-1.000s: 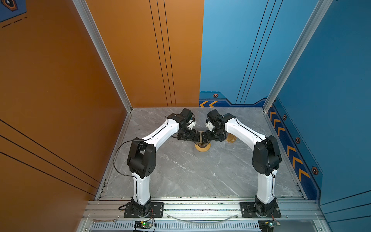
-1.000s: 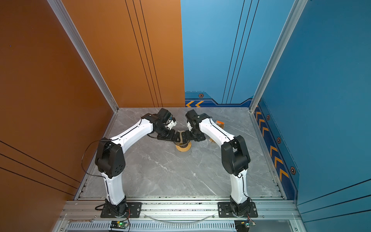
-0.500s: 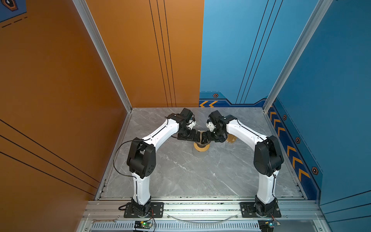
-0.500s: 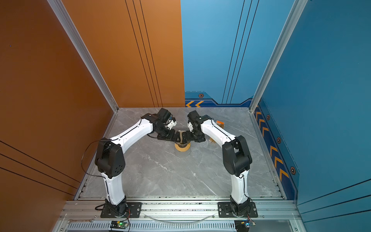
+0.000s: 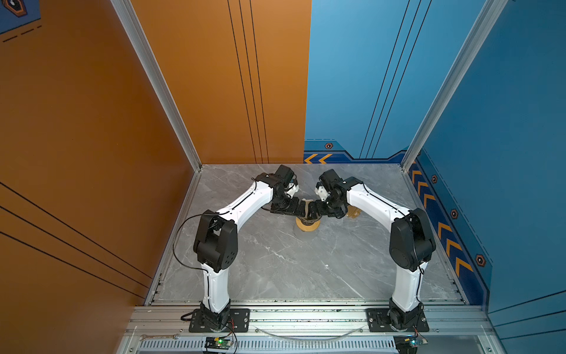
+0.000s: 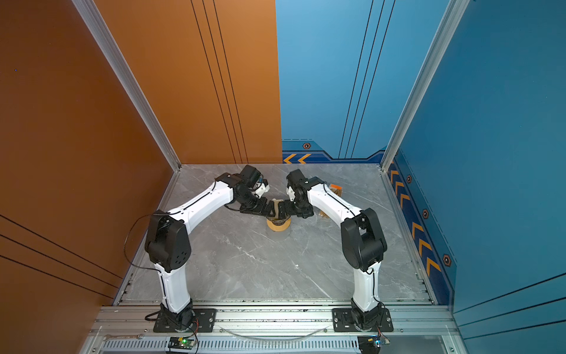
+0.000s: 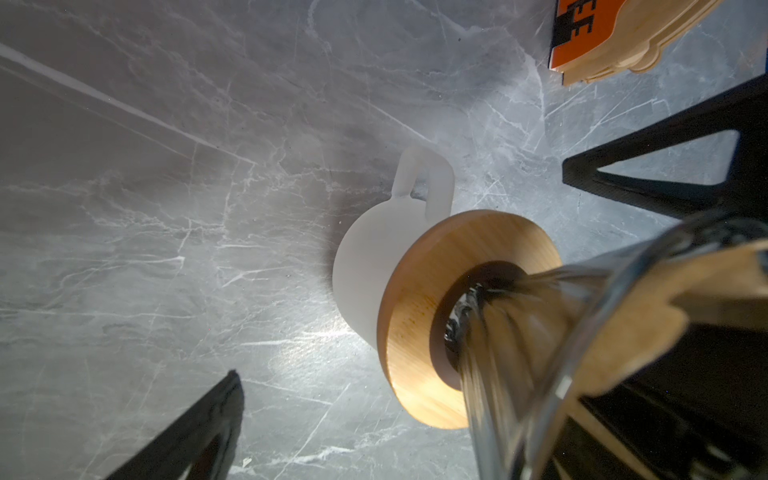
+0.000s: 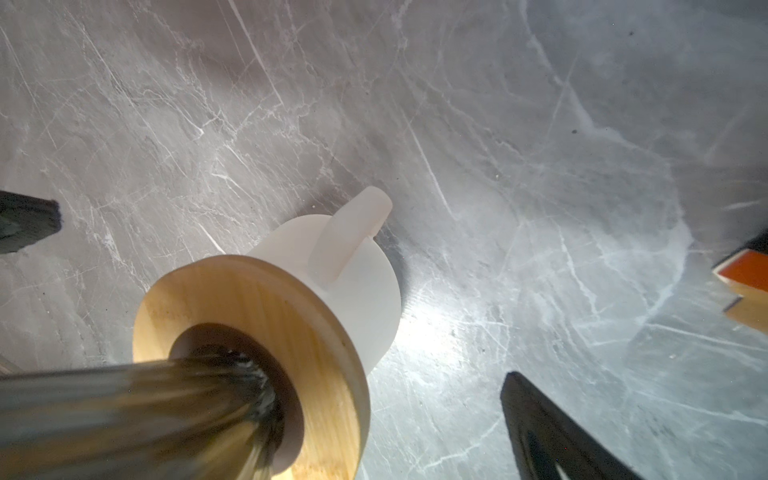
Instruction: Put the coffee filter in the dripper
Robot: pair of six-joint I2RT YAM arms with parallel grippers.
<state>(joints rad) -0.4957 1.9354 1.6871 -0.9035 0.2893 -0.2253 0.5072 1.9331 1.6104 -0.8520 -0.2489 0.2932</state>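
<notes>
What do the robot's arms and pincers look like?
The left arm and right arm have white curved links and bulky black joints. A thin black cable loops beside the left arm. The left pincer and right pincer have black fingers with triangular cut-outs.

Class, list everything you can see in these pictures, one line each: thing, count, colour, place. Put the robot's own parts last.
dripper: one, dark smoky see-through, stem seated in the wooden ring.
coffee filter: one, tan, inside the dripper's cone.
wooden ring: one, light wood, on top of the jug.
jug: one, translucent white, standing mid-table towards the back.
filter stack: one, tan with an orange strip, on the table right of the jug.
table: one, grey marble.
wrench: one, silver, on the front rail, left.
left arm, right arm: white with black joints.
left gripper: black, open, beside the dripper.
right gripper: black, open, opposite.
</notes>
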